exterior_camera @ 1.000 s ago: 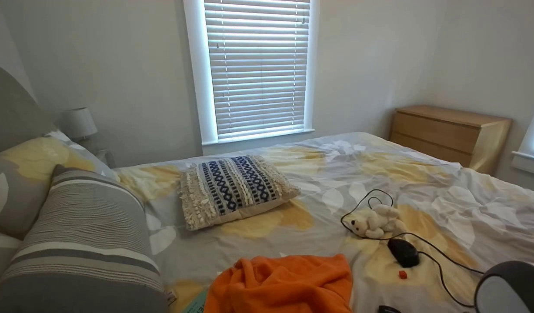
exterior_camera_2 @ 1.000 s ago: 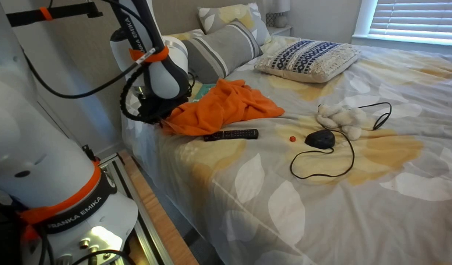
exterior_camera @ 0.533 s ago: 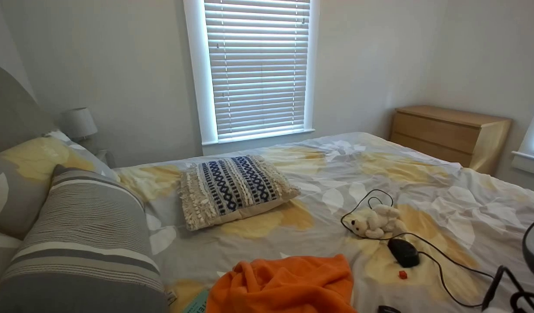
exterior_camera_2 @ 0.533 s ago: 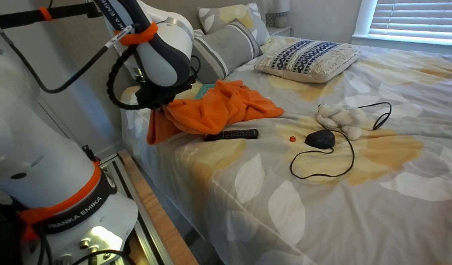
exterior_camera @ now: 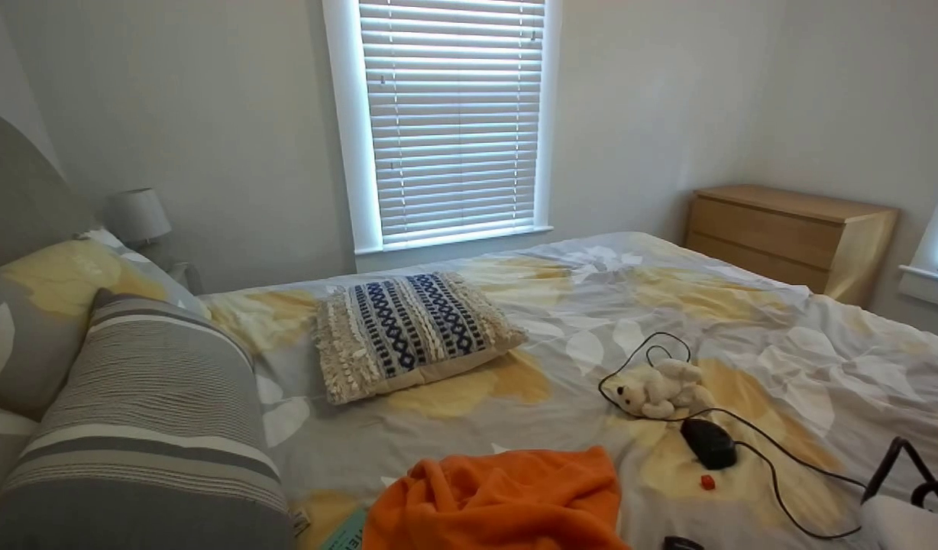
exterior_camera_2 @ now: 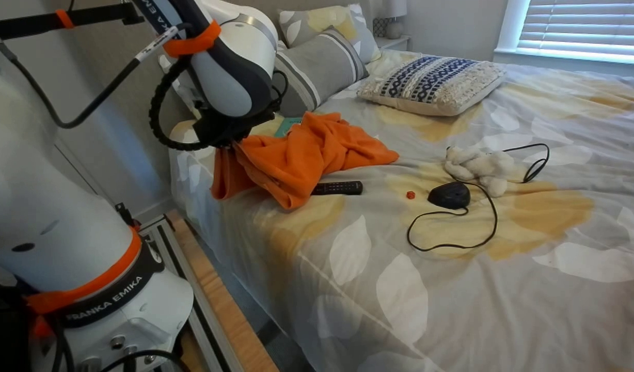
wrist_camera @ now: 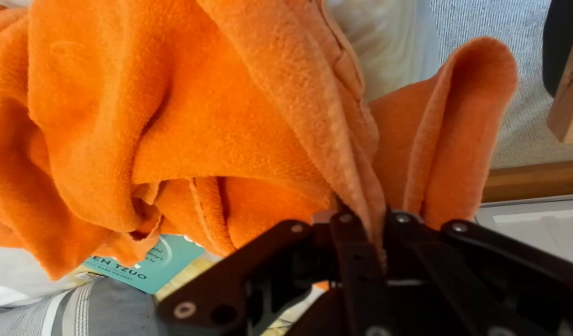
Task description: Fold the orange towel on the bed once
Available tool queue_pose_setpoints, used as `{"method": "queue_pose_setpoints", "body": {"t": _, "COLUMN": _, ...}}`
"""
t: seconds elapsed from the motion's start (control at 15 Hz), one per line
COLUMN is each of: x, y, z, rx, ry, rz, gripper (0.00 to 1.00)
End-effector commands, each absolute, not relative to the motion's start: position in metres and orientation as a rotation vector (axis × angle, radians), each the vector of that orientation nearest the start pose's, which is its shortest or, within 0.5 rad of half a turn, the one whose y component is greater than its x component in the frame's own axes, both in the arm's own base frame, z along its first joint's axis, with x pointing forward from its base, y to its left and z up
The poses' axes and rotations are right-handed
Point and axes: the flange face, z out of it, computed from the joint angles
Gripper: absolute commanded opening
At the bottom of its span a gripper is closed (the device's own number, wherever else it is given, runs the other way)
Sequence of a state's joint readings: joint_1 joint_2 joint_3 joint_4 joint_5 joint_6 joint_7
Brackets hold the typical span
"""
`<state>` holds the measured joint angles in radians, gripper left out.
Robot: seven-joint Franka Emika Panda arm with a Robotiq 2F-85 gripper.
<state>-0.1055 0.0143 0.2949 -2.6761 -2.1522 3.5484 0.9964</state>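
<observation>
The orange towel (exterior_camera_2: 317,150) lies crumpled on the bed (exterior_camera_2: 379,305) near its edge; it shows in an exterior view (exterior_camera: 507,496) too, cut off at the bottom. My gripper (exterior_camera_2: 232,143) is above the bed's edge and holds the towel's near end raised. In the wrist view the jaws (wrist_camera: 368,224) are closed around a bunched fold of the towel (wrist_camera: 198,102). One flap hangs to the right of the jaws and the bulk spreads left. The fingertips are partly hidden by cloth and are blurred.
A black remote (exterior_camera_2: 343,188) lies partly under the towel's hanging fold. A teal book (wrist_camera: 165,261) is partly under the towel. A red cube (exterior_camera_2: 410,195), a black mouse-like object (exterior_camera_2: 448,195) with a cord and a white plush toy (exterior_camera_2: 479,165) lie beyond. Pillows (exterior_camera_2: 436,85) stand behind.
My gripper has risen from the bed's edge, lifting the towel's near end. The raised cloth now hangs in folds, and one fold has dropped over the remote's near end.
</observation>
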Motion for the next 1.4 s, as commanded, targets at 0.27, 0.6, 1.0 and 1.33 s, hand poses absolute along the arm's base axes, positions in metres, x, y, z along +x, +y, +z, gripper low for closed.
{"method": "queue_pose_setpoints", "body": {"t": 0.27, "x": 0.298, "y": 0.136, "z": 0.259, "rx": -2.292, "ry": -1.866, "rz": -0.570, "gripper": 0.02}}
{"method": "queue_pose_setpoints", "body": {"t": 0.6, "x": 0.377, "y": 0.086, "z": 0.297, "rx": -2.481, "ry": -1.873, "rz": -0.813, "gripper": 0.02}}
{"method": "queue_pose_setpoints", "body": {"t": 1.0, "x": 0.478, "y": 0.102, "z": 0.374, "rx": -2.399, "ry": -1.844, "rz": -1.190, "gripper": 0.02}}
{"method": "queue_pose_setpoints", "body": {"t": 1.33, "x": 0.491, "y": 0.116, "z": 0.388, "rx": -2.333, "ry": -1.840, "rz": -1.260, "gripper": 0.09}}
